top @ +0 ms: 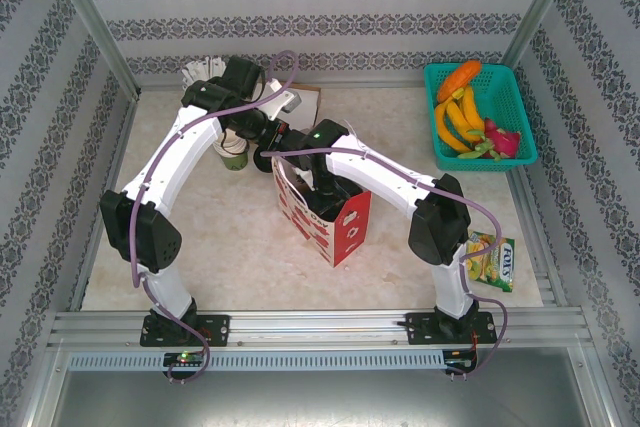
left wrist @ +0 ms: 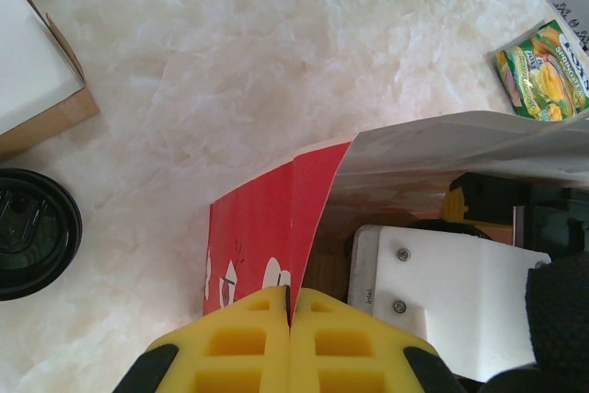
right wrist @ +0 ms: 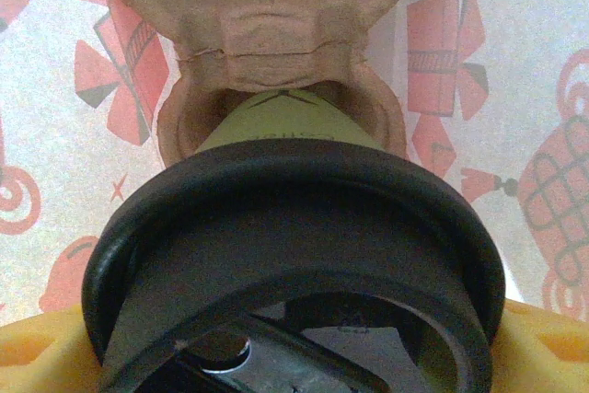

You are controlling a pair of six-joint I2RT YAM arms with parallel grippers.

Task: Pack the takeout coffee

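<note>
The takeout coffee [right wrist: 285,121], a pale-green cup with a black lid [right wrist: 294,218], sits between the yellow fingers [right wrist: 32,356] of my right gripper [right wrist: 294,356], which is shut on it. Its base is down in a pocket of a brown pulp cup carrier [right wrist: 267,25] inside the red-and-white paper bag [top: 345,232]. My left gripper [left wrist: 293,319] is shut on the bag's red upper edge [left wrist: 294,218] and holds the mouth open. From above, the left gripper [top: 270,157] is at the bag's back-left corner and the right wrist [top: 322,185] reaches down into the bag.
A loose black lid lies on the table left of the bag, also visible from above [top: 234,154]. A cardboard box [left wrist: 32,75] lies behind it. A teal basket [top: 515,82] of fruit stands back right. A sweets packet [top: 492,259] lies near the right arm.
</note>
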